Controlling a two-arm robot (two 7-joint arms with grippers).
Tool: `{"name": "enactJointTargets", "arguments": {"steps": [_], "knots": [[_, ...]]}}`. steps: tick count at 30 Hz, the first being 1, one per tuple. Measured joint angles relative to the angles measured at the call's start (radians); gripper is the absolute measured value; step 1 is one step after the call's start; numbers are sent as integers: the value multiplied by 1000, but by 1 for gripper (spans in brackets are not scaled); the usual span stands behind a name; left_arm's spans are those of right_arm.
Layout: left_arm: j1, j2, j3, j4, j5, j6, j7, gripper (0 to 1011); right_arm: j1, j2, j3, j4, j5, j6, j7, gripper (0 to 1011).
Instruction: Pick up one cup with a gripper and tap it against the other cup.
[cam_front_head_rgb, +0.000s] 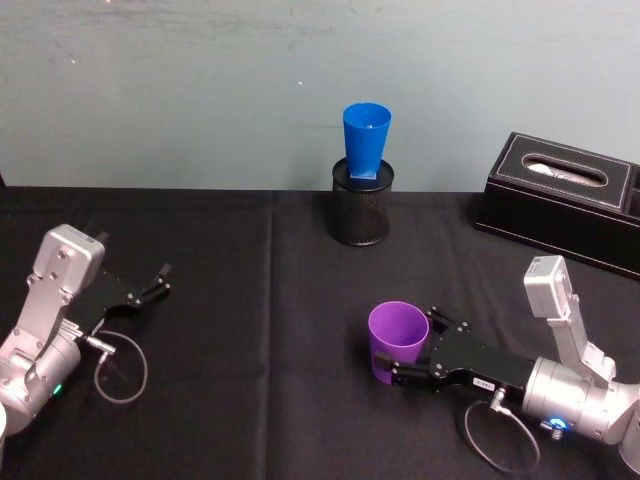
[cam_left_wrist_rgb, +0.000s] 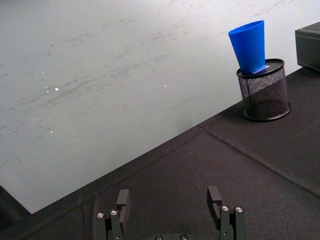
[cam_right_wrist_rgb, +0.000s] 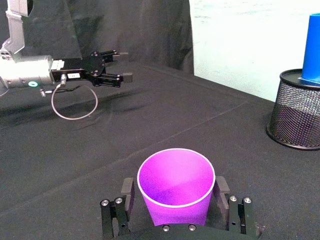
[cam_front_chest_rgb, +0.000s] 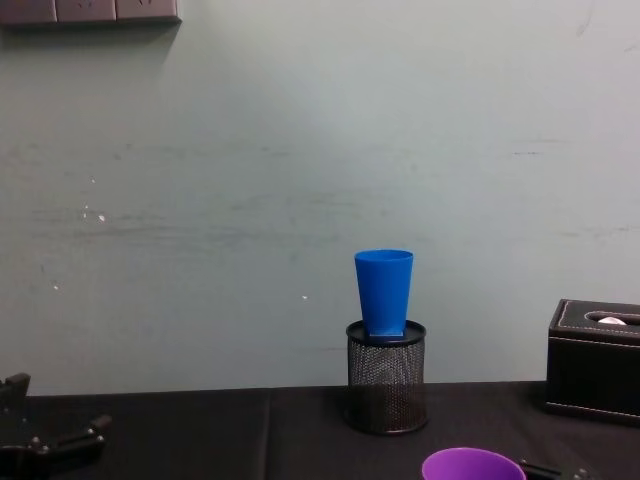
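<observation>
We begin at the right gripper (cam_front_head_rgb: 413, 347), which reaches in low over the black tablecloth (cam_front_head_rgb: 250, 390) from about four o'clock of the purple cup (cam_front_head_rgb: 398, 332). Its jaws are spread, with one finger on each side of the cup's wall. In the right wrist view the right gripper (cam_right_wrist_rgb: 174, 187) brackets the purple cup (cam_right_wrist_rgb: 175, 200) closely. A thin dark gap shows between the fingers (cam_right_wrist_rgb: 127, 190) and the plastic, so we read the grip as not closed. The cup stands upright, mouth up, on the cloth at the near right of the table. In the chest view the purple cup (cam_front_chest_rgb: 472, 466) shows its rim at the lower edge.

In the head view, the blue cup (cam_front_head_rgb: 366, 135) lies at about twelve o'clock of the purple one, well apart, near the far edge by the wall. It stands mouth up with its base set on the flat top of the black mesh holder (cam_front_head_rgb: 360, 212), and all of its body rises above the rim. In the chest view the blue cup (cam_front_chest_rgb: 384, 290) looks upright on the black mesh holder (cam_front_chest_rgb: 386, 378).

At about two o'clock of the purple cup sits a black tissue box (cam_front_head_rgb: 560, 200), to the right of the holder.

At about nine o'clock, well apart from both cups, the left gripper (cam_front_head_rgb: 160, 281) hovers over the cloth. In its own wrist view the left gripper (cam_left_wrist_rgb: 168, 197) has its jaws apart. A grey cable loop (cam_front_head_rgb: 120, 370) hangs beside that arm.
</observation>
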Motion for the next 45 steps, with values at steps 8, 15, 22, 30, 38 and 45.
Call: {"name": "enactJointTargets", "arguments": {"steps": [8, 15, 22, 30, 38, 45], "knots": [[0, 0, 0, 0, 0, 0, 0, 1011, -1, -9, 5, 3, 0, -12, -5, 1000], [0, 0, 0, 0, 0, 0, 0, 1011, 0, -14, 4, 4, -17, -31, -9, 1000], [0, 0, 0, 0, 0, 0, 0, 1011, -2, -14, 5, 2, -22, -35, -16, 1000], [0, 0, 0, 0, 0, 0, 0, 1011, -2, -14, 4, 2, -20, -34, -15, 997], [0, 0, 0, 0, 0, 0, 0, 1011, -2, -13, 4, 2, -19, -33, -14, 805], [0, 0, 0, 0, 0, 0, 0, 1011, -2, -13, 4, 2, -19, -32, -13, 749]]}}
